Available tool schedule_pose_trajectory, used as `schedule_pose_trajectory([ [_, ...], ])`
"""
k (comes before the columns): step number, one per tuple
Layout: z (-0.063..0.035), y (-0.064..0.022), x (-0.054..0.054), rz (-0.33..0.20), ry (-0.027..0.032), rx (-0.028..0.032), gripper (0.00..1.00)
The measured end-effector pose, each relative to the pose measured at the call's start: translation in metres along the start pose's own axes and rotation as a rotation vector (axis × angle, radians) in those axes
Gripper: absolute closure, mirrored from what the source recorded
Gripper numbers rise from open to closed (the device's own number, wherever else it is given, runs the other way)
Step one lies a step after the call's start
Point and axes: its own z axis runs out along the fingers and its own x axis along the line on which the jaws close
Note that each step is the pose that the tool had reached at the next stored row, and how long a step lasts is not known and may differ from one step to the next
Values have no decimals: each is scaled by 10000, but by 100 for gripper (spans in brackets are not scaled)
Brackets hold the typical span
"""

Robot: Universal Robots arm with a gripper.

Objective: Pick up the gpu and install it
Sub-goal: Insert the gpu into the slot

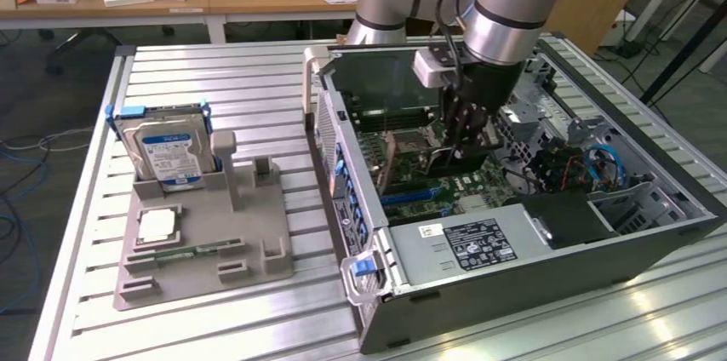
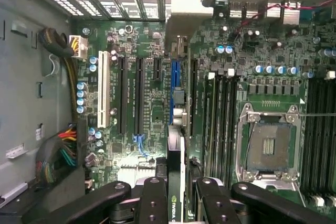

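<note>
Black two-finger gripper [image 2: 176,203] clenching thin dark gpu card [image 2: 176,182] edge-on between fingers [image 2: 153,203]. Arm reaching down inside open grey computer case [image 1: 636,246]. Gpu hanging just above green motherboard [image 2: 152,108], lining up with blue expansion slot [image 2: 175,85]. Silver hard drive with blue-white label [image 1: 168,150] standing well apart from case.
</note>
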Motion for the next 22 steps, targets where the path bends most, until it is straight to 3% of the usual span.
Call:
schedule_pose_trajectory([
  [8,77,294,-2,2,-1,61,74],
  [16,215,338,0,-1,0,67,74],
  [22,228,350,56,1,1,67,74],
])
